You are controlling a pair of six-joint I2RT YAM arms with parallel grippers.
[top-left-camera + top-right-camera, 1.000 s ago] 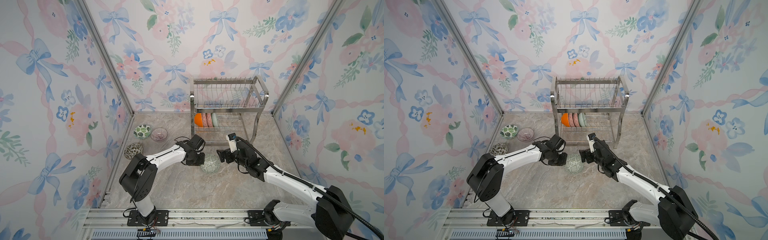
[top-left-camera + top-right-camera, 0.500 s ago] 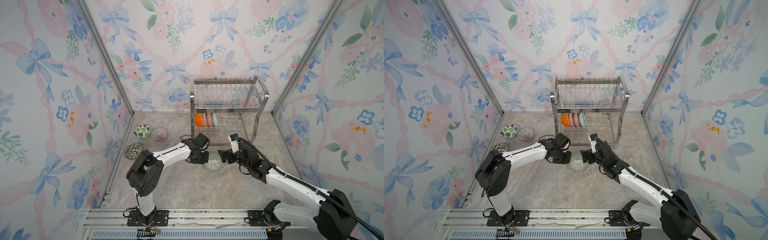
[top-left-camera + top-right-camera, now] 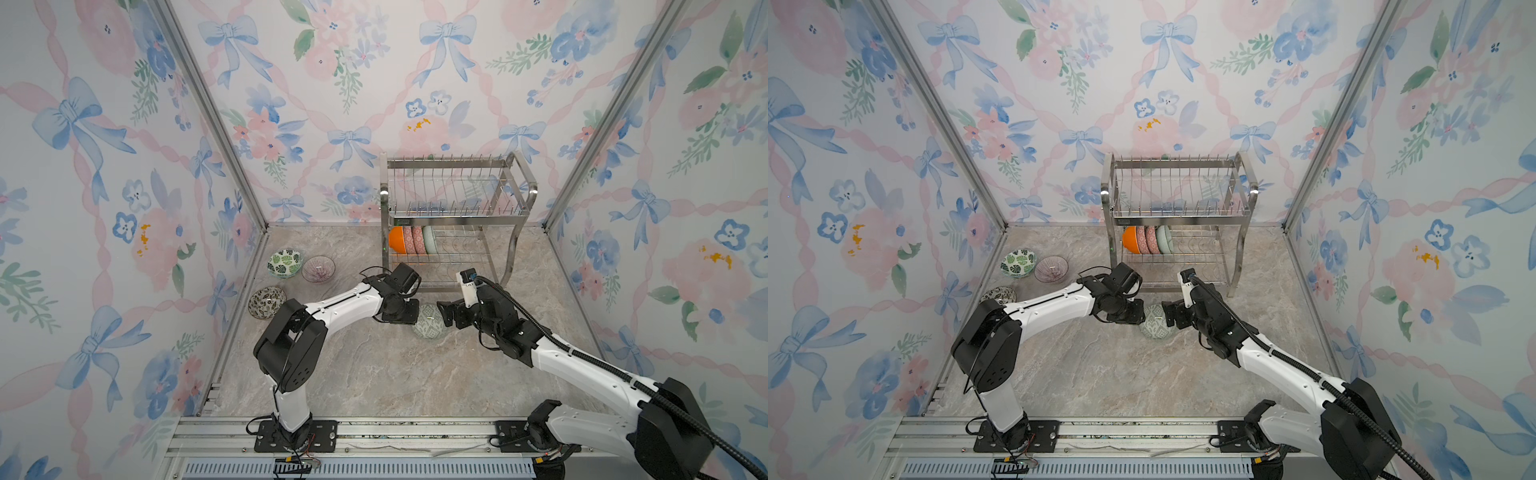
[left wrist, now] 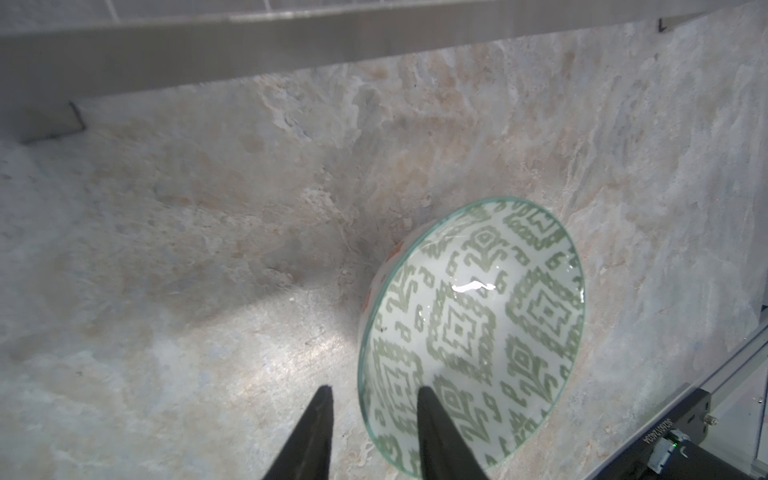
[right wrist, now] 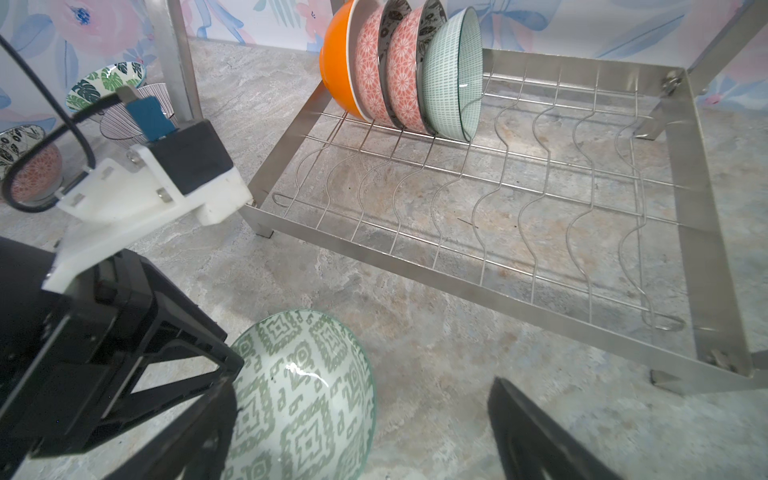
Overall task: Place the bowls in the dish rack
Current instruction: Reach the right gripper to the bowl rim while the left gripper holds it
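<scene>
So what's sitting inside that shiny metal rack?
Four bowls stand on edge in the dish rack, lower tier: an orange bowl, two pink-patterned bowls, a pale green bowl. They overlap, hiding most of each other's insides. The upper tier looks bare.

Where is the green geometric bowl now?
In both top views, the green geometric bowl sits near the middle, on the table before the dish rack, between the left tool and right tool.
</scene>
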